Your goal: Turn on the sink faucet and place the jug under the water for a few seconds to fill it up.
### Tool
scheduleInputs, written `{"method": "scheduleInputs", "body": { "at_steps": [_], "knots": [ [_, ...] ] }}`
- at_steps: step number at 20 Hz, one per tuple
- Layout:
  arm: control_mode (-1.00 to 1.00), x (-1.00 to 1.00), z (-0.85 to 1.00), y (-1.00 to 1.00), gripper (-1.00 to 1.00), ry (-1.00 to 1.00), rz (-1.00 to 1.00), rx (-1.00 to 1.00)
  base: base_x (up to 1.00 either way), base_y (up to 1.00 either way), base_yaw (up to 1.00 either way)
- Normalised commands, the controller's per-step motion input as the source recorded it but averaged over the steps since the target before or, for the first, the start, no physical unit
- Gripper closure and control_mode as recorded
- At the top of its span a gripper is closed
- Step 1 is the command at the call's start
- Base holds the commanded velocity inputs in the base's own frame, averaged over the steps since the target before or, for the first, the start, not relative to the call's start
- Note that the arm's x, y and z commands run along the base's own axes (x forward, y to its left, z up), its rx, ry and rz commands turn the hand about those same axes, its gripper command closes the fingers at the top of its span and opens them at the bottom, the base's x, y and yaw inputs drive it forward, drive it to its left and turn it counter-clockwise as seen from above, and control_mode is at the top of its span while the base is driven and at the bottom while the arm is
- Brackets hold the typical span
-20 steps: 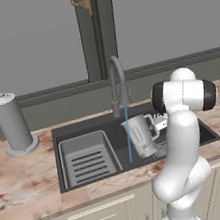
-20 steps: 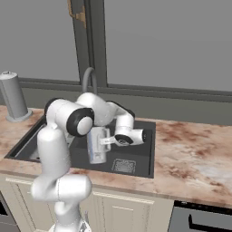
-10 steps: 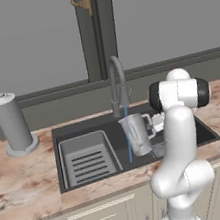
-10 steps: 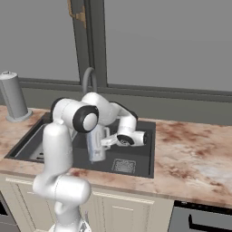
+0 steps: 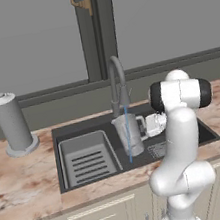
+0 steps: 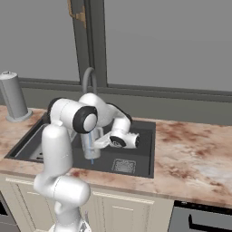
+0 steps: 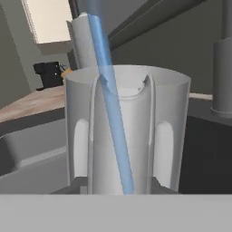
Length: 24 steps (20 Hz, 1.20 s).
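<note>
We see the sink (image 5: 75,133) set into the marbled counter (image 5: 21,172), the sink faucet (image 5: 116,83) arching over it and the water (image 5: 128,134) falling straight down. The jug (image 5: 128,134) hangs upright above the basin, directly under the spout, with the stream running into its open top. The gripper (image 5: 146,126) holds the jug by its handle side, its fingers nearly closed on it.
</note>
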Motion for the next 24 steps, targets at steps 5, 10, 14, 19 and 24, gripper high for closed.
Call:
{"method": "scheduleInputs", "body": {
  "at_steps": [5,10,14,19,24],
  "knots": [
    [-1.00,-0.08,0.00,0.00,1.00,-0.18,0.01,0.00,0.00,0.00,0.00],
    [-1.00,0.04,0.00,0.00,1.00,-0.06,0.00,0.00,0.00,0.00,0.00],
    [-1.00,0.26,0.00,0.00,1.00,0.00,0.00,0.00,0.00,0.00,0.00],
    [-1.00,0.24,0.00,0.00,1.00,0.01,0.00,0.00,0.00,0.00,0.00],
    [-1.00,0.04,0.00,0.00,1.00,0.00,0.00,0.00,0.00,0.00,0.00]
  ]
}}
